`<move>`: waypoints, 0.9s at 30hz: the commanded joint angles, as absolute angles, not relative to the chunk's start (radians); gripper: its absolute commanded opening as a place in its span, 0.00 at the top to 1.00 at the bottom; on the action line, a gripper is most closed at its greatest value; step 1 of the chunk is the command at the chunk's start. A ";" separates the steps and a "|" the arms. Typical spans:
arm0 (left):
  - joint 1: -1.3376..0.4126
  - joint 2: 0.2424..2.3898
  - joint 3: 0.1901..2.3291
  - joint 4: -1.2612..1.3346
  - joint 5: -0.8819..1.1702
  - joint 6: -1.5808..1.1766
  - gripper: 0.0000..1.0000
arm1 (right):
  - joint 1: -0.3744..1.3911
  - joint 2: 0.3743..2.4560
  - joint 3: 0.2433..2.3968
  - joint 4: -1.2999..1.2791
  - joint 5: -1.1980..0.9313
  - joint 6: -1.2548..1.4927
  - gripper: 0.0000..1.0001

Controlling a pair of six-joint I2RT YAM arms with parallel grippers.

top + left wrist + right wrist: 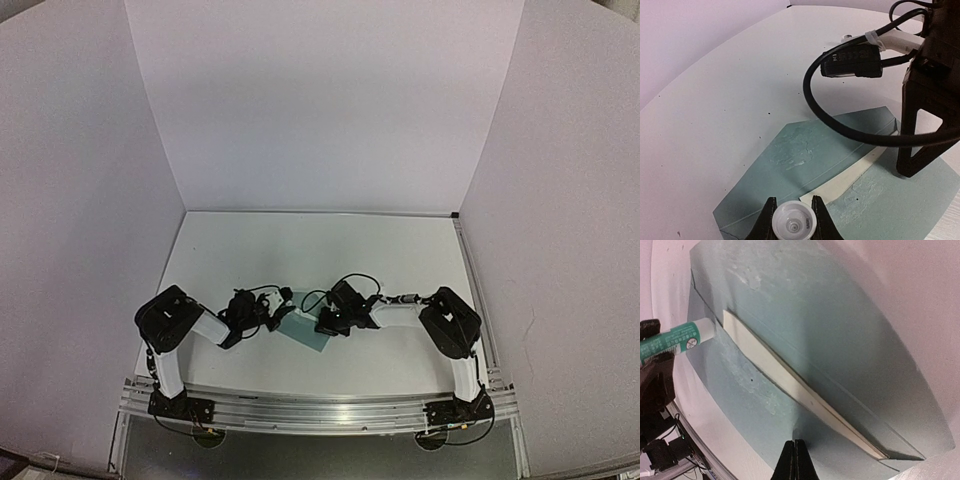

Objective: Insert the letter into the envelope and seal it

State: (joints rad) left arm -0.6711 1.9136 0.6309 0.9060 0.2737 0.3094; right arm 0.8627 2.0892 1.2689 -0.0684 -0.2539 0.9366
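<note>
The flat teal rectangular paper envelope (305, 331) lies on the white table (300, 250), near its near edge at the middle, between both arms. A narrow strip of the cream paper letter (790, 380) shows between its teal panels. The right gripper (794, 444), fingers pressed together, touches the envelope. The left gripper (793, 207) pinches a small white, green-labelled tube (682, 337), whose tip is just beside one end of that strip.
</note>
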 commanded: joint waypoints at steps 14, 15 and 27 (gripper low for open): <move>-0.572 1.512 0.802 0.553 0.466 -0.390 1.00 | 0.814 1.850 1.413 -0.104 -0.338 0.793 0.45; -0.572 1.514 0.774 0.571 0.462 -0.418 1.00 | 0.814 1.850 1.410 -0.104 -0.342 0.797 0.43; -0.518 1.494 0.794 0.745 0.415 -1.030 1.00 | 0.820 1.793 1.283 0.349 -0.324 0.924 0.19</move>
